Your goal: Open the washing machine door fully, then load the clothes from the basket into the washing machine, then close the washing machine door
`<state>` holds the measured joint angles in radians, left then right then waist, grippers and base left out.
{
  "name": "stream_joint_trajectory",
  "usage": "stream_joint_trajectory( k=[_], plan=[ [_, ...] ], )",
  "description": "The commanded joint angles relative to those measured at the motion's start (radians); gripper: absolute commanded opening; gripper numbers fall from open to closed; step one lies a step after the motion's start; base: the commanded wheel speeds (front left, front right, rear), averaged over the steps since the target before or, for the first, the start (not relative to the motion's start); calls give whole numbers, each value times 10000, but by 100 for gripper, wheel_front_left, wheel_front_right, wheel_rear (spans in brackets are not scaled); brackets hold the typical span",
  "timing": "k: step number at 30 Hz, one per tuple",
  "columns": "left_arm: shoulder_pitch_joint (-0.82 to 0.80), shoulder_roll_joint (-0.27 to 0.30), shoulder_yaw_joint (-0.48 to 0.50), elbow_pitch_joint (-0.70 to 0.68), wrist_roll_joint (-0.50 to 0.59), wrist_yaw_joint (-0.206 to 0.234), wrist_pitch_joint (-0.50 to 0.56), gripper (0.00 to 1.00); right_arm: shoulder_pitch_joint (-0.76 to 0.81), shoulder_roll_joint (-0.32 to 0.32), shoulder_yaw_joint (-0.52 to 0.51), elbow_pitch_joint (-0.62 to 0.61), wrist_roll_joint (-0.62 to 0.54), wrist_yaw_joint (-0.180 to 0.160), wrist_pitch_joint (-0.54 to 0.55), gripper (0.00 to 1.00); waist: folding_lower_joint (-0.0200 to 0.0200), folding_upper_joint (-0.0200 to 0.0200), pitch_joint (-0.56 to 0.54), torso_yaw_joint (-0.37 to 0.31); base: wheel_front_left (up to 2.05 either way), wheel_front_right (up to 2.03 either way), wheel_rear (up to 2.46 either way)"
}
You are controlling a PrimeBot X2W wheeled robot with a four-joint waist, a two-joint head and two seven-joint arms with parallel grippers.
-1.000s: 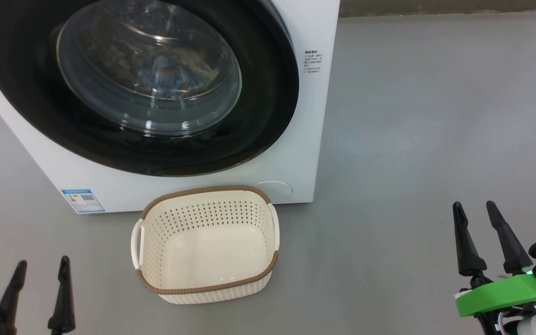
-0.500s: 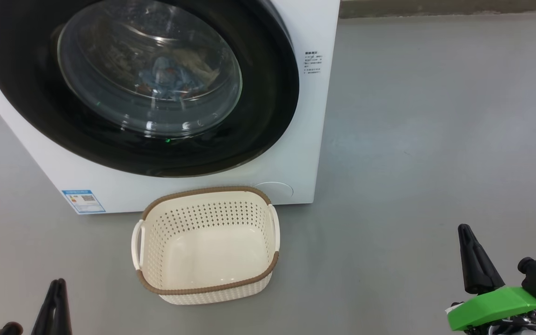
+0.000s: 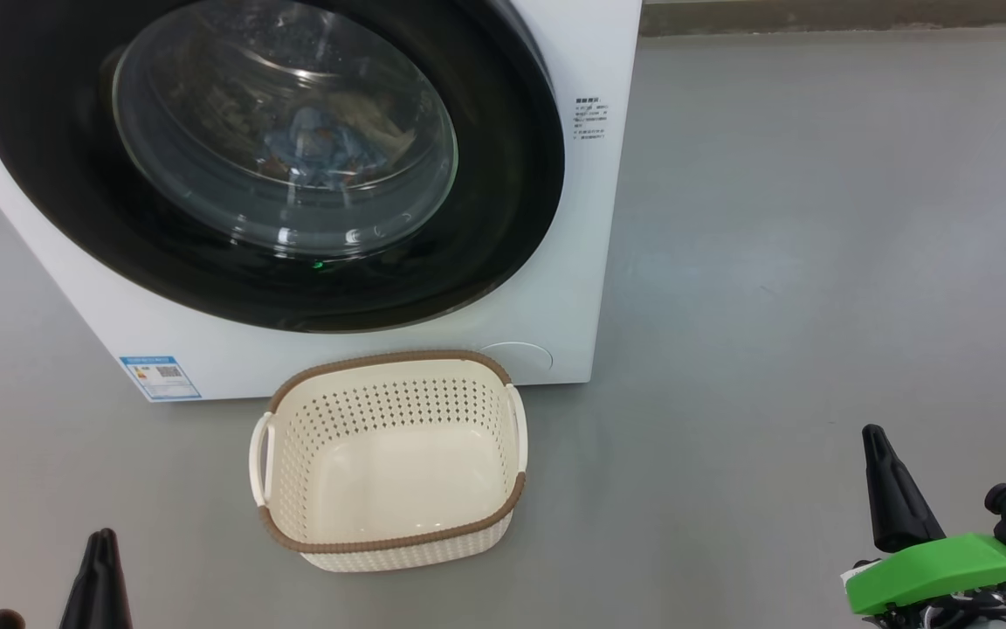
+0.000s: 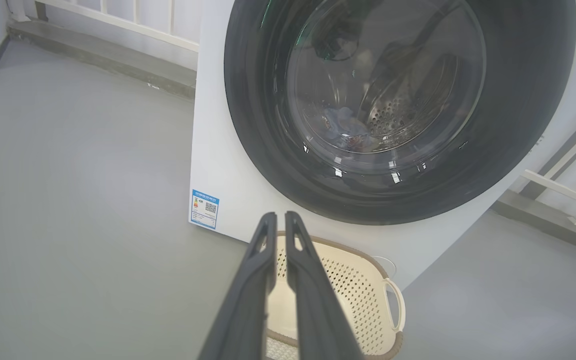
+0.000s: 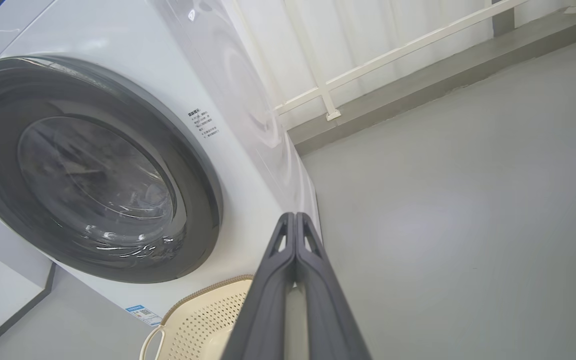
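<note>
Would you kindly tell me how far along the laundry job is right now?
Done, it seems: the basket is empty, and the clothes show inside through the washing machine door, which sits closed against the washing machine. In hand: nothing; the left gripper and right gripper are both shut, empty, clear of the door. Left: nothing apparent, though whether the door is latched cannot be told.

The washing machine door point(image 3: 503, 175) is glossy black around clear, reflective glass. The basket point(image 3: 389, 550) is matt cream plastic with holes and a brown woven-look rim. The floor point(image 3: 817, 218) is smooth, dull grey.
</note>
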<state>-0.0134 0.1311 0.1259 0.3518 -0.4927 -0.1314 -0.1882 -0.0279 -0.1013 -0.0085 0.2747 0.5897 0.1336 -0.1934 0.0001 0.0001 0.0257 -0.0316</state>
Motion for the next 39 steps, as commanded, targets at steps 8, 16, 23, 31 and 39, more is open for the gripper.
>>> stream_joint_trajectory(
  k=[8, 16, 23, 31, 39],
  plan=[
    [-314, 66, 41, -393, -1001, 2, 239, 0, -321, -86, -159, -247, 961, -7, 246, 0, 0, -1, -17, 25, 0, 0, 0],
    [-367, -7, 27, -450, -1860, 2, 473, 0, -361, -40, -228, -252, 1746, -9, 479, 0, -1, -1, -35, 50, 0, 0, 0],
    [-414, -72, 15, -500, -2611, 3, 679, 0, -396, 1, -290, -256, 2432, -10, 685, 0, -1, -1, -50, 71, 0, 0, 0],
    [-468, -146, 3, -558, -3472, 3, 915, 0, -437, 48, -362, -261, 3219, -12, 921, 0, -1, -1, -68, 96, 0, 0, 0],
    [-527, -229, -11, -621, -4430, 4, 1178, 0, -482, 102, -443, -266, 4093, -14, 1185, 0, -1, -1, -88, 123, 0, 0, 0]
  ],
)
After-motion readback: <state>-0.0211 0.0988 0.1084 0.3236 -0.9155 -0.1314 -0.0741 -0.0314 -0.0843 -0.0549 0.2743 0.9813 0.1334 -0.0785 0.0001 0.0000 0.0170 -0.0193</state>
